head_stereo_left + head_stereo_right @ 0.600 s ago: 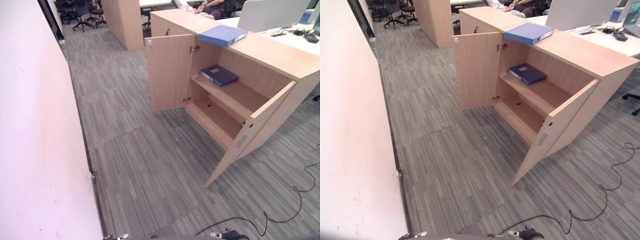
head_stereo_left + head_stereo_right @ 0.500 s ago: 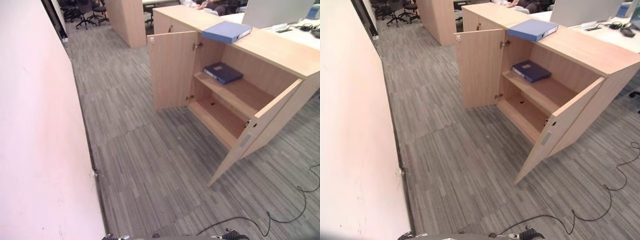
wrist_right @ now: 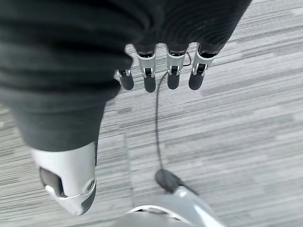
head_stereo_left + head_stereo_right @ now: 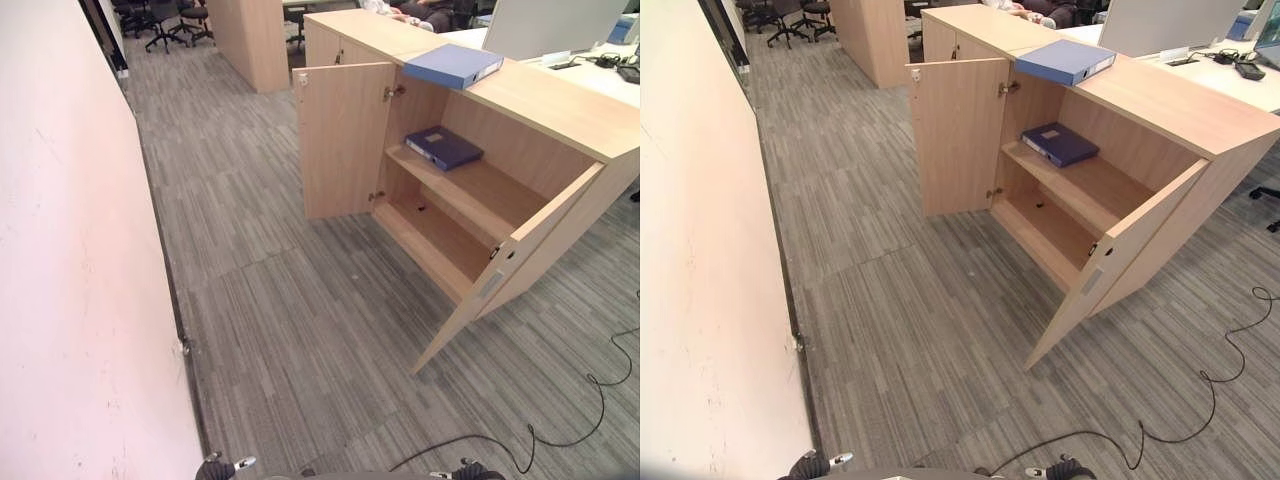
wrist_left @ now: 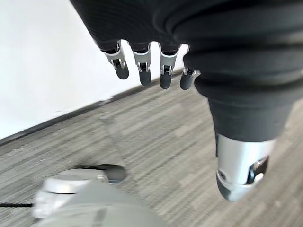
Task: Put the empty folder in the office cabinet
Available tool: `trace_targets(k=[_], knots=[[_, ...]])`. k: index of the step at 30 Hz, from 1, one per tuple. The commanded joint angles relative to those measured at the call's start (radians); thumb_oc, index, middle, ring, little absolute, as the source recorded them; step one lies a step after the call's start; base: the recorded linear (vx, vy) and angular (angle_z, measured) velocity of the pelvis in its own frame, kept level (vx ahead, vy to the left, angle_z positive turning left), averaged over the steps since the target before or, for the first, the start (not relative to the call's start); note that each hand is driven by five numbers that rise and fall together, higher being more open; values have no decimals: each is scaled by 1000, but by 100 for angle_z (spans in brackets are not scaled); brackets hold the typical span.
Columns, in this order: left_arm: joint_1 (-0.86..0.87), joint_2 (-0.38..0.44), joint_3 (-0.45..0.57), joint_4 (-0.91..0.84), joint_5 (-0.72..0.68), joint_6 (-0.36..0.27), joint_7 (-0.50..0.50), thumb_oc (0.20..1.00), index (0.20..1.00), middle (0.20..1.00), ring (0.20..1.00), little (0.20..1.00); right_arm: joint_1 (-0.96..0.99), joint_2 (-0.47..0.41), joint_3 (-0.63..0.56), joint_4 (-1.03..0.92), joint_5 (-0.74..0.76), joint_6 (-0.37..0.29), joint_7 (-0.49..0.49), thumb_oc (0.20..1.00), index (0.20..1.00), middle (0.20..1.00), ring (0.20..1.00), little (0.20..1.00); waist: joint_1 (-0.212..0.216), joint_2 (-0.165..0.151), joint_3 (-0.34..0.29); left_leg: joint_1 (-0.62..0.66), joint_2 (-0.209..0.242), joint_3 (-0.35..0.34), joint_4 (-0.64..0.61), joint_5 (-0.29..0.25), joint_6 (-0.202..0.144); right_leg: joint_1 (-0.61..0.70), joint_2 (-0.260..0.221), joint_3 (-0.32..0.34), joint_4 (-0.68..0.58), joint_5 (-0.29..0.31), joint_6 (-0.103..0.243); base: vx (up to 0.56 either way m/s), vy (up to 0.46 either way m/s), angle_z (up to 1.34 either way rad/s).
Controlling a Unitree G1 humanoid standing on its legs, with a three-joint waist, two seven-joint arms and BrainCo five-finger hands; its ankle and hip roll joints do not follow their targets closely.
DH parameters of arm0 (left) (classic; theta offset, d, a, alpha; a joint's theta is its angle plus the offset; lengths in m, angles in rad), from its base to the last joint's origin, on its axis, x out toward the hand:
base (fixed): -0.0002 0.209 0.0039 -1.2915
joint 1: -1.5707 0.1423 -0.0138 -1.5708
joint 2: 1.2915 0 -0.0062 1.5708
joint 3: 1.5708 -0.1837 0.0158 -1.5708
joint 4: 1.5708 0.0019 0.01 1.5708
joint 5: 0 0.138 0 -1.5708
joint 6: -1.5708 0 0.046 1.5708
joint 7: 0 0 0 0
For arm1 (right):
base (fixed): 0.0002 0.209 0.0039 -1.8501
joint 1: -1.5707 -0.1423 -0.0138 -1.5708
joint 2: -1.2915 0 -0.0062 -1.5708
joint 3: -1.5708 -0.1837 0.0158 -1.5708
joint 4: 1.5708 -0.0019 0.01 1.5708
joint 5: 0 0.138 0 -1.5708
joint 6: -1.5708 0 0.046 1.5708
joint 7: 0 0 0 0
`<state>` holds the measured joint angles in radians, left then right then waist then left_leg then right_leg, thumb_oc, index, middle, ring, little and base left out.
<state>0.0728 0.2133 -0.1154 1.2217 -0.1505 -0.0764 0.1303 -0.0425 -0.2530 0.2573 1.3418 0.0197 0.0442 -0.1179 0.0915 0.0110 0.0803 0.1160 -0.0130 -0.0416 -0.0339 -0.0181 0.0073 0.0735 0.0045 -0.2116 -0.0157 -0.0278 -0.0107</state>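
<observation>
Standing with both doors swung wide, the office cabinet is seen ahead on the grey carpet. A light blue folder is laid flat on the cabinet top, and a dark blue folder is laid flat on the upper shelf inside. The left hand is held above the carpet beside a white wall, its fingers relaxed and nothing gripped. The right hand is likewise hung over the carpet, loose and empty.
</observation>
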Motion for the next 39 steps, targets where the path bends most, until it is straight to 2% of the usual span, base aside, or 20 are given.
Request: trace_targets(k=[1,12,13,14,15,16,17,18,19,20,23,26,29,31,33,34,35,36,37,39], knots=[[-45,18,28,36,-27,-9,-13,1000,1000,1000,1000,1000,-33,-2,24,34,11,-18,3,1000,1000,1000,1000,1000,5,-42,5,18,-39,-73,-53,-26,-11,51,-50,-25,-72,46,92,0,0,0],[-63,24,23,50,-9,-4,9,1000,1000,1000,1000,1000,-37,-3,33,26,11,-18,6,1000,1000,1000,1000,1000,-2,-47,11,20,-30,-85,-53,-25,-15,55,-39,-23,-72,32,79,0,-37,4],[-69,25,32,47,-22,-5,17,1000,1000,1000,1000,1000,-40,-2,36,22,12,-20,5,1000,1000,1000,1000,1000,1,-54,23,-4,-34,-85,-3,-39,-18,54,-42,-21,-72,35,76,-119,-141,9],[-83,30,45,44,-52,-12,25,1000,1000,1000,1000,1000,-52,-3,36,16,17,-26,1,1000,1000,1000,1000,1000,7,-71,62,-93,-50,-67,170,-86,-36,43,-49,-22,-60,34,66,-124,-116,5],[-84,30,45,44,-52,-12,25,1000,1000,1000,1000,1000,-52,-3,36,17,17,-26,1,1000,1000,1000,1000,1000,6,-70,60,-100,-50,-67,181,-91,-36,40,-48,-23,-60,34,66,-130,-135,11],[-88,29,50,44,-63,-16,24,1000,1000,1000,1000,1000,-57,-7,34,19,21,-28,1,1000,1000,1000,1000,1000,10,-75,78,-145,-54,-47,303,-109,-55,46,-43,-28,-62,31,58,-28,-56,15],[-88,29,50,44,-63,-16,24,1000,1000,1000,1000,1000,-57,-7,34,19,21,-28,1,1000,1000,1000,1000,1000,9,-75,77,-146,-54,-47,303,-109,-55,46,-43,-29,-62,31,58,-114,-168,17],[-92,24,61,33,-88,-13,24,1000,1000,1000,1000,1000,-73,-20,39,21,13,-21,-4,1000,1000,1000,1000,1000,30,-69,132,-312,-48,-39,615,-27,-75,75,-31,-53,-72,17,40,-47,-205,37],[-89,17,63,38,-100,-13,21,1000,1000,1000,1000,1000,-79,-43,31,38,8,-11,-5,1000,1000,1000,1000,1000,37,-59,150,-448,-21,-12,699,89,-95,93,-18,-84,-72,-10,30,-46,-205,28],[-89,17,63,38,-100,-13,21,1000,1000,1000,1000,1000,-79,-43,31,38,8,-11,-5,1000,1000,1000,1000,1000,37,-59,149,-449,-21,-12,699,89,-95,92,-18,-83,-72,-10,30,136,-94,30],[-59,21,87,58,-105,-12,11,1000,1000,1000,1000,1000,-58,-44,29,49,3,-10,0,1000,1000,1000,1000,1000,60,-70,124,-396,19,24,367,77,-75,107,-35,-91,-72,-25,43,272,44,6],[-37,20,103,82,-112,-13,21,1000,1000,1000,1000,1000,-46,-52,21,45,3,-14,-7,1000,1000,1000,1000,1000,63,-48,105,-430,124,33,28,205,-112,133,-22,-98,-72,-78,48,311,128,-20],[-17,17,127,105,-117,-10,24,1000,1000,1000,1000,1000,-17,-53,4,66,-3,-11,-7,1000,1000,1000,1000,1000,67,-34,94,-433,175,101,-53,244,-136,175,-21,-94,-72,-106,65,319,169,18],[14,22,158,112,-120,-7,25,1000,1000,1000,1000,1000,-2,-45,-6,79,-23,-4,1,1000,1000,1000,1000,1000,88,-24,53,-396,170,118,-53,295,-140,213,-48,-84,-72,-109,90,471,315,7],[18,26,169,112,-123,-10,28,1000,1000,1000,1000,1000,3,-37,-2,78,-32,-5,6,1000,1000,1000,1000,1000,98,-30,35,-388,160,124,-53,293,-132,221,-72,-87,-72,-107,106,437,331,-52],[19,36,179,113,-121,-11,26,1000,1000,1000,1000,1000,5,-22,8,82,-50,1,14,1000,1000,1000,1000,1000,120,-47,17,-351,132,128,-53,269,-109,233,-128,-88,-45,-100,132,435,341,-57],[19,36,179,113,-121,-11,26,1000,1000,1000,1000,1000,5,-22,8,82,-50,1,14,1000,1000,1000,1000,1000,120,-46,16,-353,133,128,-53,270,-109,231,-127,-88,-45,-99,132,522,456,-35],[16,49,178,107,-117,-9,24,1000,1000,1000,1000,1000,4,-13,13,79,-54,5,20,1000,1000,1000,1000,1000,128,-67,1,-314,88,136,-53,232,-80,211,-194,-87,36,-55,162,241,239,-28],[16,49,178,107,-117,-9,24,1000,1000,1000,1000,1000,4,-13,13,79,-54,5,20,1000,1000,1000,1000,1000,128,-66,-1,-316,89,135,-53,233,-80,210,-193,-87,35,-54,162,330,341,-17],[11,59,173,102,-110,-7,21,1000,1000,1000,1000,1000,5,-12,8,66,-47,5,23,1000,1000,1000,1000,1000,130,-80,-9,-281,39,138,-53,190,-42,183,-246,-82,137,10,183,218,284,7]])
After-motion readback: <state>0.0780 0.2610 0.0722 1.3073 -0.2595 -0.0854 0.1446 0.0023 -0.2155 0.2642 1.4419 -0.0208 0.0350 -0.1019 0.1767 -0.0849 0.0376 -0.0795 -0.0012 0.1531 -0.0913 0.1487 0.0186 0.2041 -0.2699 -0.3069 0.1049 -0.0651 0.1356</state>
